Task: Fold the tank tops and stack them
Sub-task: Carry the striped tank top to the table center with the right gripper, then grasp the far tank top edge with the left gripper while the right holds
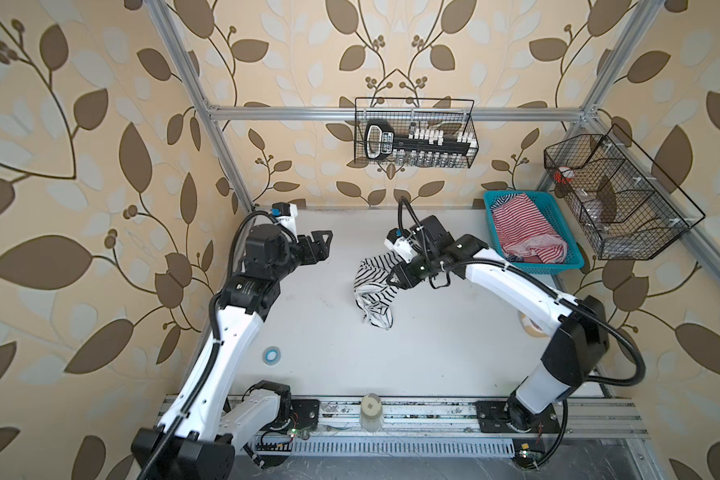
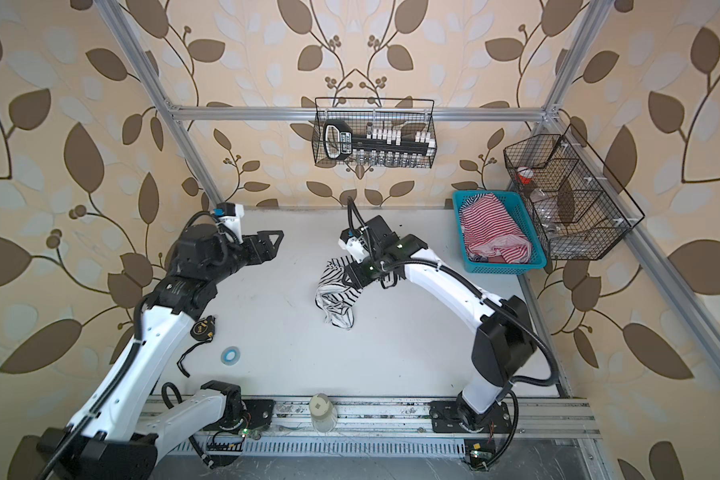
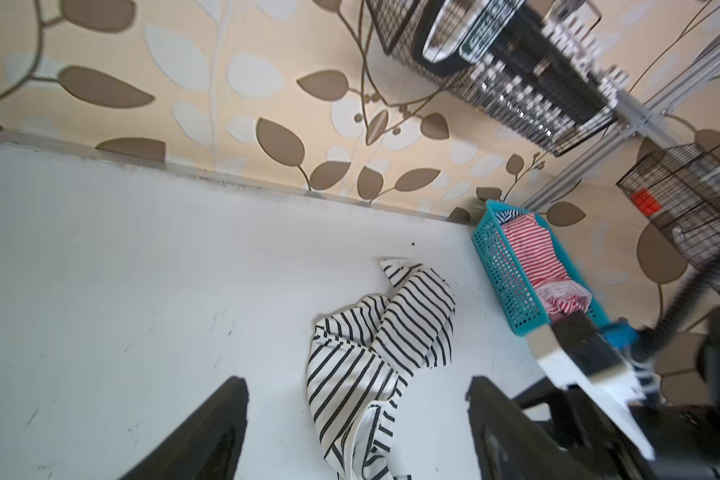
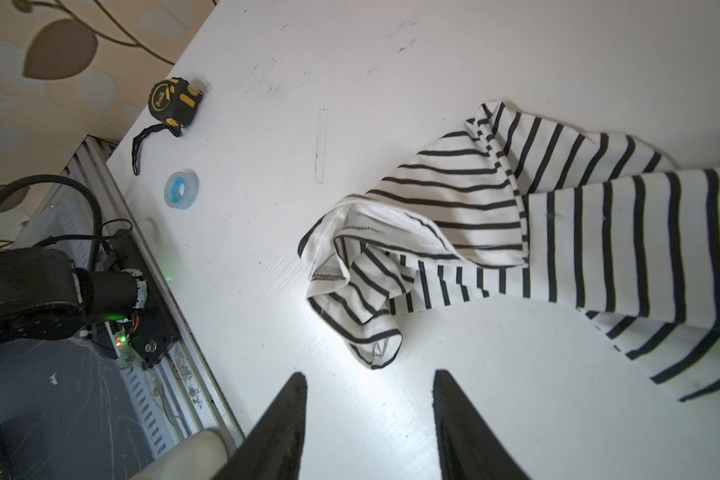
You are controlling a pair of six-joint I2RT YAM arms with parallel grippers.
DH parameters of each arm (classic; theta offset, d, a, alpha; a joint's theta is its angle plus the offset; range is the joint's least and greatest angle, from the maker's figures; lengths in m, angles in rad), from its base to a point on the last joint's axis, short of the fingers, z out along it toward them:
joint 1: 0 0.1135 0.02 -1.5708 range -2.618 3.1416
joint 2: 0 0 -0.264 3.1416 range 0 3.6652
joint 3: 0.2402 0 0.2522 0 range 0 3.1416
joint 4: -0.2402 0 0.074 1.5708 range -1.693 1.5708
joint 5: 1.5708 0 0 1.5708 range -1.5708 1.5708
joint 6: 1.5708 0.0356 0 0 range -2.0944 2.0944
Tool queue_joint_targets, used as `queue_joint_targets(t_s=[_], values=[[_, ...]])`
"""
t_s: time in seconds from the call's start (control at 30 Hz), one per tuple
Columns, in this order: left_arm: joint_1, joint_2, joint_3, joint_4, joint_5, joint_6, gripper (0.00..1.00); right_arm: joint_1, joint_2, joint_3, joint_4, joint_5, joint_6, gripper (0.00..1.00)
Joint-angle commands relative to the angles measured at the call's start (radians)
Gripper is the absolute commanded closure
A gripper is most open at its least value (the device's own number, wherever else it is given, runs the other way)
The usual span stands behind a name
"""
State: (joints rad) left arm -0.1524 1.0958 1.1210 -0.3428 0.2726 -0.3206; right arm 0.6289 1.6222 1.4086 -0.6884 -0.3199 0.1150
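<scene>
A white tank top with black stripes (image 1: pixel 373 293) (image 2: pixel 336 297) lies crumpled on the white table, mid-back. It also shows in the left wrist view (image 3: pixel 375 345) and the right wrist view (image 4: pixel 516 232). A white tank top with red stripes (image 1: pixel 524 232) (image 2: pixel 491 228) (image 3: pixel 533 253) lies bunched in the teal basket. My right gripper (image 1: pixel 393 277) (image 4: pixel 370 374) hovers over the black-striped top's right edge, open, with nothing between its fingers. My left gripper (image 1: pixel 324 242) (image 3: pixel 356 382) hangs open to the left of that top, apart from it.
The teal basket (image 1: pixel 491 226) stands at the back right corner. A black wire basket (image 1: pixel 414 133) hangs on the back rail, another (image 1: pixel 616 195) on the right. A blue tape roll (image 1: pixel 270 354) and a tape measure (image 2: pixel 202 328) sit front left, a bottle (image 1: pixel 370 409) front middle.
</scene>
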Motion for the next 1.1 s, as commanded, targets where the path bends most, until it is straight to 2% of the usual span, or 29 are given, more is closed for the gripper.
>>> queue_joint_targets(t_s=[0.0,0.1,0.27,0.47,0.6,0.87,1.07], values=[[-0.022,0.125,0.113,-0.064,0.155,0.036,0.22,-0.026,-0.037,-0.224,0.146,-0.023,0.152,0.54],[-0.092,0.252,0.207,-0.179,0.144,0.112,0.26,-0.043,-0.096,-0.427,0.319,-0.041,0.292,0.57],[-0.241,0.466,0.38,-0.328,0.051,0.23,0.29,-0.028,-0.111,-0.604,0.533,-0.067,0.449,0.57],[-0.337,0.759,0.654,-0.571,-0.062,0.289,0.39,0.008,-0.091,-0.694,0.676,-0.098,0.55,0.55],[-0.379,0.907,0.769,-0.642,-0.095,0.291,0.44,0.035,-0.092,-0.751,0.773,-0.106,0.613,0.53],[-0.443,1.089,0.958,-0.758,-0.163,0.306,0.46,0.104,-0.058,-0.798,0.877,-0.09,0.69,0.52],[-0.481,1.164,1.0,-0.79,-0.186,0.298,0.43,0.144,-0.047,-0.821,0.908,-0.059,0.725,0.51]])
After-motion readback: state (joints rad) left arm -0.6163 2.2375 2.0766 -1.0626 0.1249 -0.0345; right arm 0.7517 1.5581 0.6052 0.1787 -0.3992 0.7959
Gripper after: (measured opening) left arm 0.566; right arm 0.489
